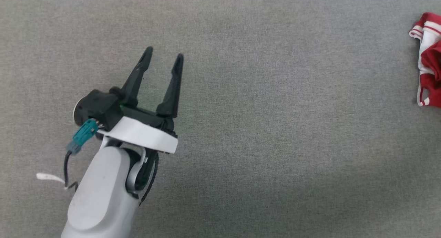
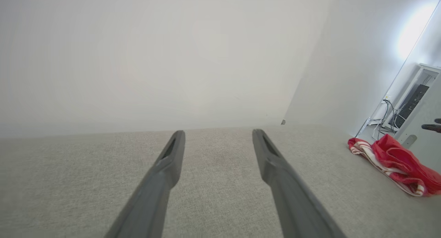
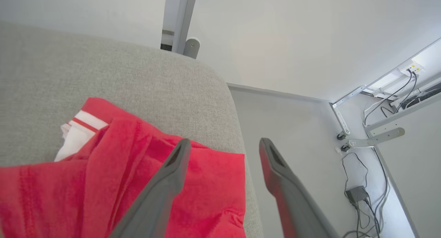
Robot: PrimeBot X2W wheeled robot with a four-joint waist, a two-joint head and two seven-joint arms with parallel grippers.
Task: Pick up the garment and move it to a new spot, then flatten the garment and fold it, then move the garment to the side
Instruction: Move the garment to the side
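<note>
Shows the garment [image 1: 430,60] bunched in a heap: thin red cloth, a white sleeve, red-and-white striped trim. Finds it on the grey table [image 1: 275,127] at 3 o'clock in the head view, well apart from the left gripper [image 1: 163,54]. Places it just beyond the right gripper [image 3: 224,141], by the table's rounded corner, spreading from 7 to 9 o'clock behind one finger [image 3: 165,183]; touching or not, cannot tell. Finds both grippers spread wide, gripping nothing. Sets the left one over bare table, forearm rising from 7 o'clock, fingers toward 12 o'clock.
</note>
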